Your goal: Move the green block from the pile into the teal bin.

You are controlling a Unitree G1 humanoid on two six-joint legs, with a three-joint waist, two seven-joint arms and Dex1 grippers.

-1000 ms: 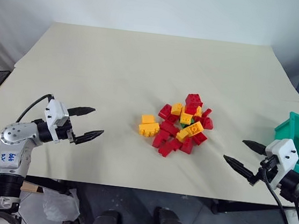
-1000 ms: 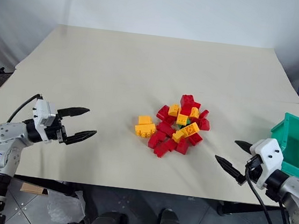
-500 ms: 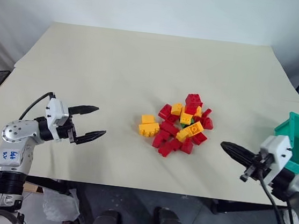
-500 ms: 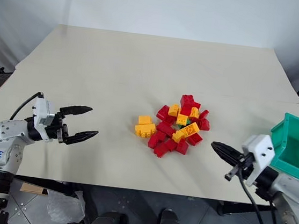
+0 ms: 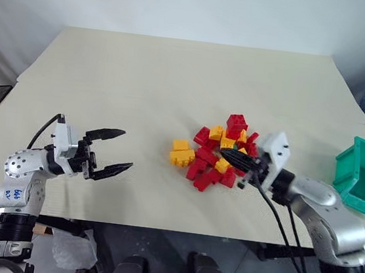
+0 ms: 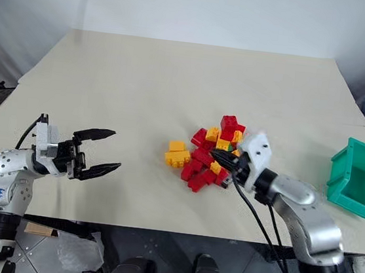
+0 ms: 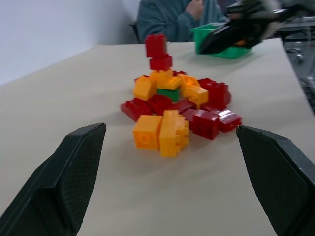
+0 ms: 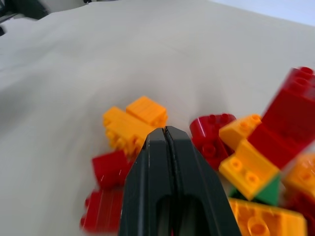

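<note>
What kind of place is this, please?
Probably a robot test or lab workspace, not a home. A plain beige table holds just a pile of toy bricks and a teal bin, before bare white walls, and a seated person watches from beyond the table.

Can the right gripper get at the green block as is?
Probably not yet. The right gripper is shut, its tips over the pile, while the green block sits wedged under yellow bricks with only one face showing. It likely needs to open or clear bricks first.
</note>
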